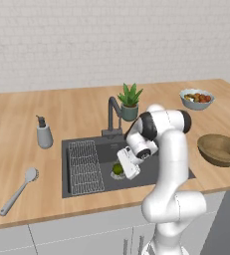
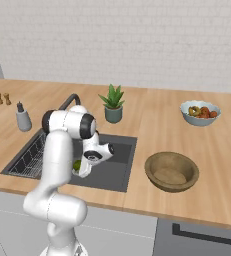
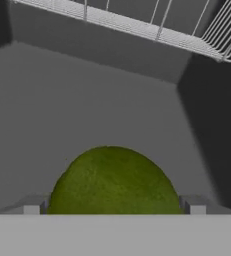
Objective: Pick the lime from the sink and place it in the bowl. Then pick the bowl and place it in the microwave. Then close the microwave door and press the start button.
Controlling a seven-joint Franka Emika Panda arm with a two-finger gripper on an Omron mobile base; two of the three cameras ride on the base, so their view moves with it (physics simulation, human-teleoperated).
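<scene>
Hand view: lime (image 3: 114, 182) closest, at 6 o'clock between the two finger tips, jaws seemingly closing on it, contact unclear. Left base view: gripper (image 1: 124, 168) down in the sink (image 1: 81, 149), wooden bowl (image 1: 220, 149) empty at 3 o'clock on the table (image 1: 17, 144). Right base view: same, so judged first step only; bowl, microwave, door, start left.

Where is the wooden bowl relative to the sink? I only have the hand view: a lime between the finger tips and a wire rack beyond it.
Observer: The wooden bowl sits on the counter to the right of the sink, apart from it.
Operator: Is it empty?
Observer: Yes, nothing lies inside it.
Operator: Is the lime lifted yet?
Observer: The lime appears low in the basin, with the gripper reaching down at it; I cannot tell whether it has left the floor.
</scene>
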